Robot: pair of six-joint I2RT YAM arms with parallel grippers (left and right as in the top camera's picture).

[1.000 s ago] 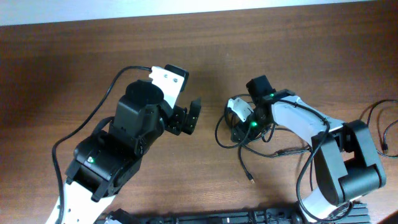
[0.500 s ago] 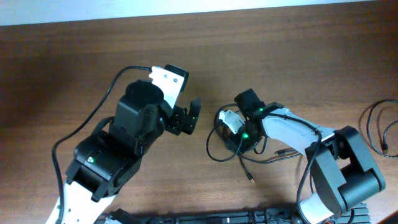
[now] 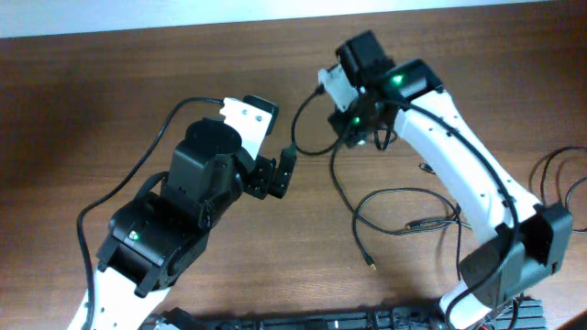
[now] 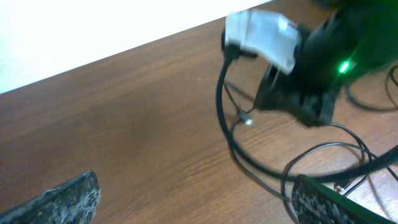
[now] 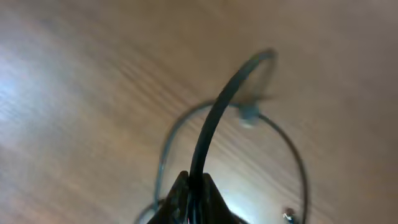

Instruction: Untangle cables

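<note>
The right gripper (image 5: pixel 191 186) has its jaws pinched on one of the cables (image 3: pixel 404 215), lifting a loop off the desk (image 3: pixel 110 101). The rest trails on the desk beneath the right arm. The left gripper (image 3: pixel 282 170), beside the lifted loop, has wide, empty jaws.

The far left of the table (image 3: pixel 101 73) is bare wood, so I could pass there. Between my left gripper (image 3: pixel 280 174) and my right gripper (image 3: pixel 353 124), the cables (image 3: pixel 385 206) hang and loop across the wood. More cords (image 3: pixel 559 183) lie at the right edge, blocking that side.
</note>
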